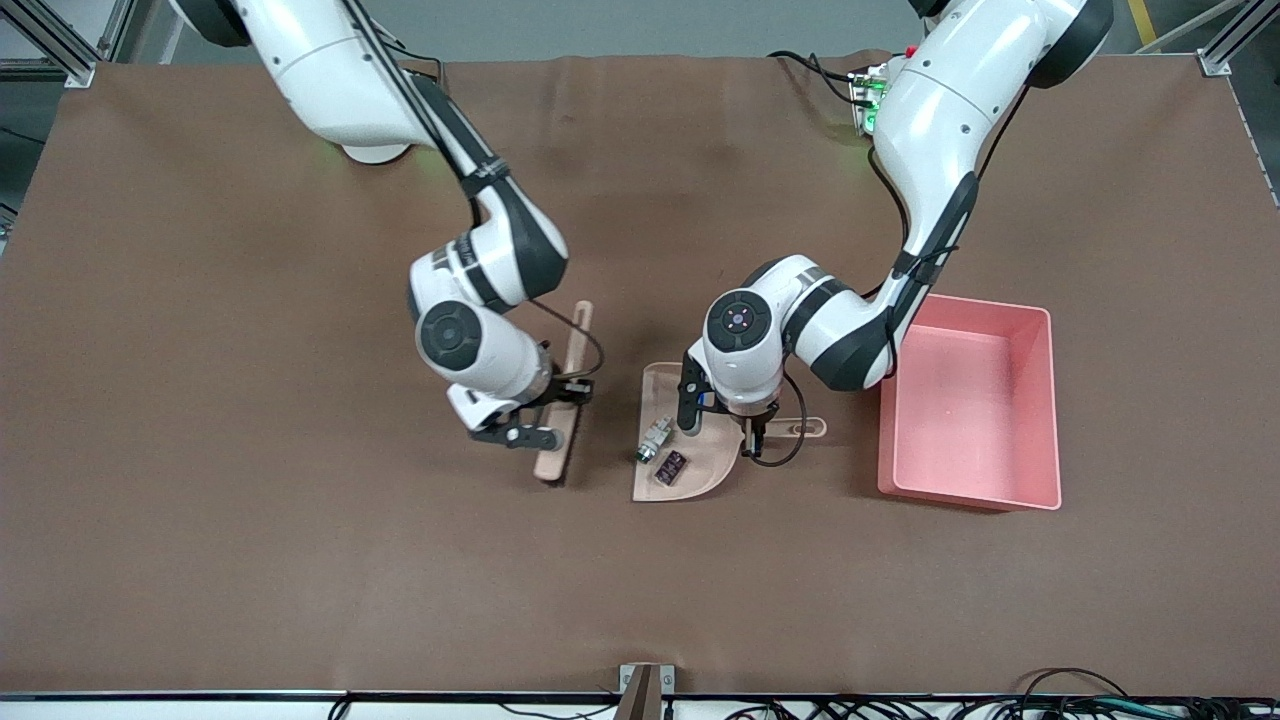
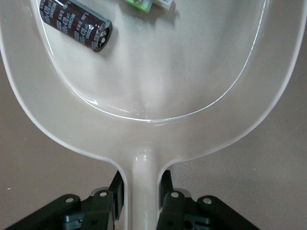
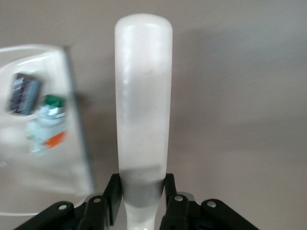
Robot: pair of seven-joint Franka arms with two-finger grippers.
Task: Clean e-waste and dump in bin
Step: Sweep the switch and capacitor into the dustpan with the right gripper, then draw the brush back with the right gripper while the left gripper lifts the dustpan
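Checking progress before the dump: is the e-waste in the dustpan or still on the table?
In the dustpan: the white-and-green part and the dark part both lie on its beige floor, near its open edge.

A robotics lab: two white Franka arms bolted at a wide table under brown matting, silver aluminium framing at the corners, loose black cables trailing along the edge.
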